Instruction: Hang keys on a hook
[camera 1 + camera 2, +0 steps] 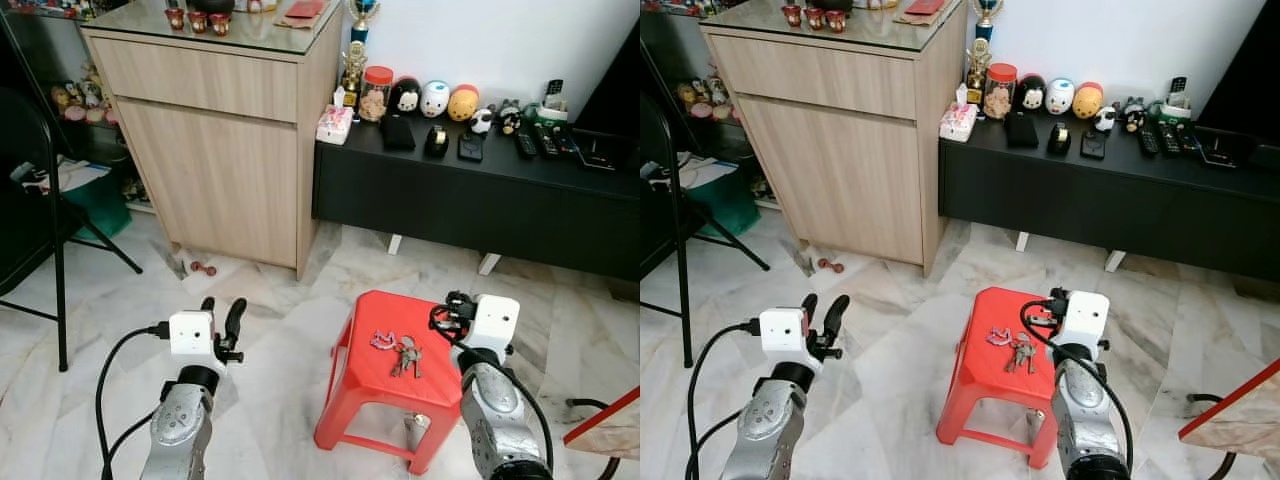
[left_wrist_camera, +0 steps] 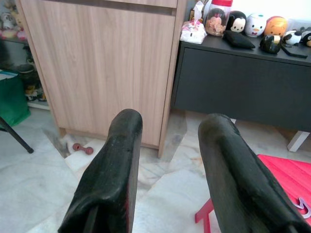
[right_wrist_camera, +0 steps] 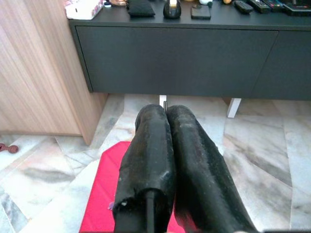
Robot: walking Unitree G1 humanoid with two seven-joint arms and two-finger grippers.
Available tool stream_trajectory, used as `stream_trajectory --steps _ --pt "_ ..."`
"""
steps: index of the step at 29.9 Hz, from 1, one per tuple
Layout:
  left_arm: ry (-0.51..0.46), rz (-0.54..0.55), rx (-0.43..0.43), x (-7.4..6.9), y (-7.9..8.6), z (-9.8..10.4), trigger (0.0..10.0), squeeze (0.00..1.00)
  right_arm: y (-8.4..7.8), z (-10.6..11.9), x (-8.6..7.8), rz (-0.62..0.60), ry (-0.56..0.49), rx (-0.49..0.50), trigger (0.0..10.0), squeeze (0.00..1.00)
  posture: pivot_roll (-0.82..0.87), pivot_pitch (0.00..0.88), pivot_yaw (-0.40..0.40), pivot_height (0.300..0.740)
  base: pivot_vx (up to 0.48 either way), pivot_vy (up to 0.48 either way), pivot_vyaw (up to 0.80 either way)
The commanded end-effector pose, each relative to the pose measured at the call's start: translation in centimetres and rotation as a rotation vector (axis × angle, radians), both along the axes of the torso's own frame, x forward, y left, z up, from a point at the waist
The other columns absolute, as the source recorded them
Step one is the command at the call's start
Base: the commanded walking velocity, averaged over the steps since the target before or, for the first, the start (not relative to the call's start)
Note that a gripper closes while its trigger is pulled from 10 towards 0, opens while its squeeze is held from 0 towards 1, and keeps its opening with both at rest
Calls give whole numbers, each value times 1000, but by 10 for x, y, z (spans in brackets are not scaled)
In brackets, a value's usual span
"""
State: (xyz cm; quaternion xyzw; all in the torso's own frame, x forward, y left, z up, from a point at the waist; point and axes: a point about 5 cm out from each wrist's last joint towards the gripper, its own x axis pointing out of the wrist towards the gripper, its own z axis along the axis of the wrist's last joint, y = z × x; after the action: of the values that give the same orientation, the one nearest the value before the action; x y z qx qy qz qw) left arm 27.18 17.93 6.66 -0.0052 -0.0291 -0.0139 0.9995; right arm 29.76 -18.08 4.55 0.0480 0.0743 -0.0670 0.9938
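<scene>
A bunch of keys [image 1: 400, 352] with a pink tag lies on top of a red plastic stool [image 1: 372, 385] on the marble floor. My right gripper [image 1: 452, 306] hovers at the stool's right edge, just right of the keys; its fingers [image 3: 154, 145] are pressed together with a thin grey thing between their tips. My left gripper [image 1: 222, 318] is held up over the floor well left of the stool, and its two black fingers [image 2: 116, 160] stand apart and empty. A corner of the stool [image 2: 286, 172] shows past them.
A tall wooden cabinet [image 1: 220, 150] stands ahead on the left, with a low black console [image 1: 470, 200] of figurines and remotes beside it. A black folding chair [image 1: 50, 220] is at far left. A small red dumbbell [image 1: 203, 268] lies by the cabinet. A board [image 1: 610, 425] leans at bottom right.
</scene>
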Motion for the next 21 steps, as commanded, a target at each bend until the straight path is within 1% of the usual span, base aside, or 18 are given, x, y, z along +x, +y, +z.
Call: stream_trajectory --steps 1,8,13,21 --pt "13 -15 26 -1 -3 -2 10000 0 -5 0 1 -26 6 10 10000 0 149 56 -94 740 0 -390 0" --pt "12 -16 25 -1 -4 -2 10000 0 -8 -2 0 -55 26 28 10000 0 149 56 -95 740 0 -410 0" --pt "11 -15 25 -1 -4 -2 10000 0 -9 -2 0 -56 30 29 10000 0 147 58 -96 740 0 -420 -712" --pt "12 -15 27 0 -4 -2 10000 0 -9 0 1 -55 16 16 10000 0 147 52 -94 740 0 -421 0"
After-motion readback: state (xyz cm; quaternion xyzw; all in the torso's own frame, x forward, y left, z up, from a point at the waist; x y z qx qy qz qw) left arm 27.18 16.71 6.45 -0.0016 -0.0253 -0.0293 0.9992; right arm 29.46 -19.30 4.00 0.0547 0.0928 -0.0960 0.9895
